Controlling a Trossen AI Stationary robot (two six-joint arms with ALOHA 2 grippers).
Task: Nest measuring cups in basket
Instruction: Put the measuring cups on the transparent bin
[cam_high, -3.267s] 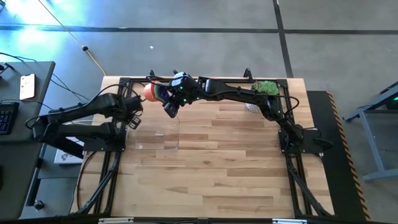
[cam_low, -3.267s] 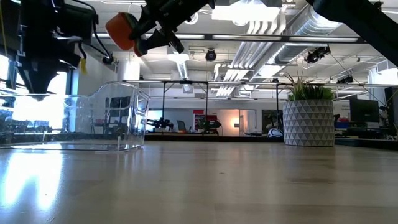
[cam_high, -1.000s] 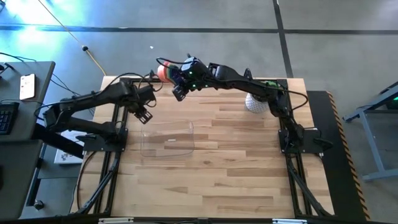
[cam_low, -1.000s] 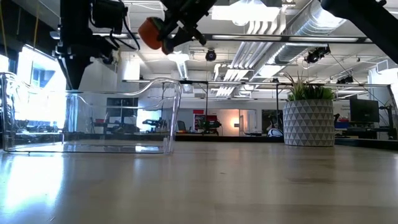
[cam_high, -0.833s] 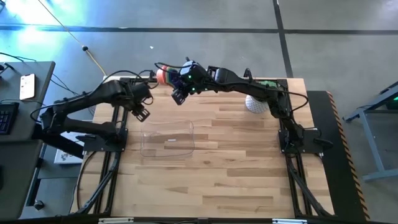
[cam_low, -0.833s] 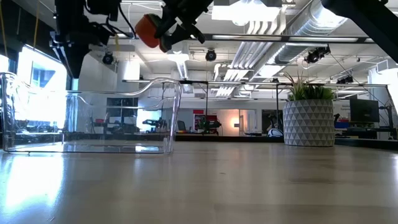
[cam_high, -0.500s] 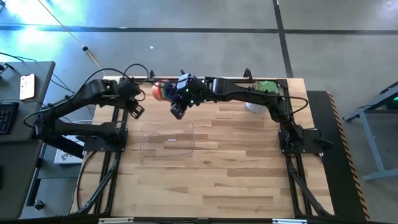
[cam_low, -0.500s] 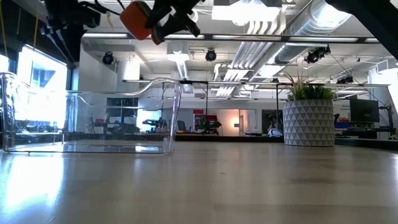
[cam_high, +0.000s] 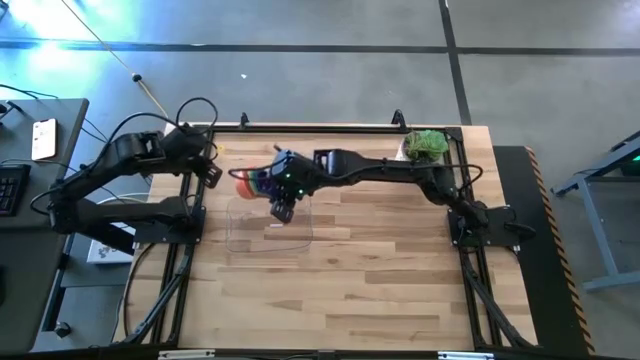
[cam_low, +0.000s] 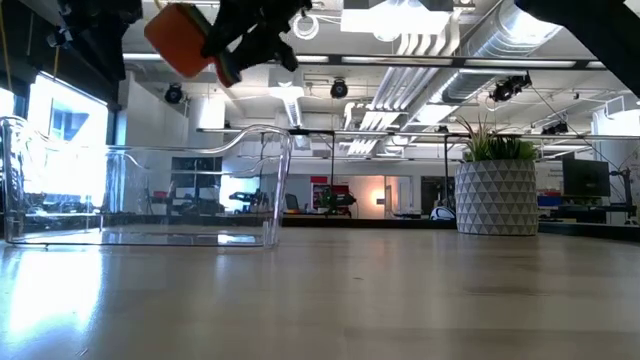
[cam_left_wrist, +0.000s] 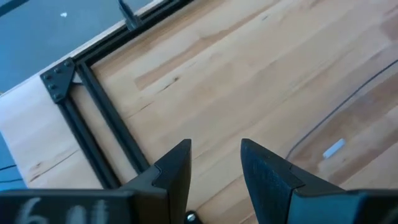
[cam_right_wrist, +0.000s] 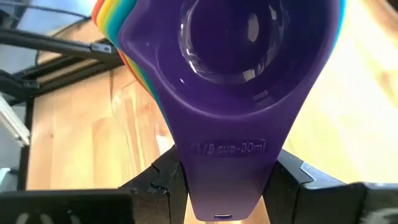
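Clamped on the stacked handles, the right gripper (cam_high: 279, 194) holds a nested stack of measuring cups (cam_right_wrist: 230, 68) in the air, with the purple cup (cam_right_wrist: 239, 93) innermost and orange, yellow and green rims showing at the stack's edge in the right wrist view. From above, the stack hangs over the far edge of the clear plastic basket (cam_high: 268, 225), which sits on the wooden table (cam_high: 400, 270) left of centre. At table height, the orange outer cup (cam_low: 181, 38) is well above the basket's rim (cam_low: 150, 150), with nothing visible inside the bin. The left gripper (cam_high: 208, 170) waits near the table's far left corner, apart from the basket, its two fingers (cam_left_wrist: 174, 171) parted with only bare tabletop between them. A white patterned pot with a green plant (cam_low: 497, 190) stands at the far right.
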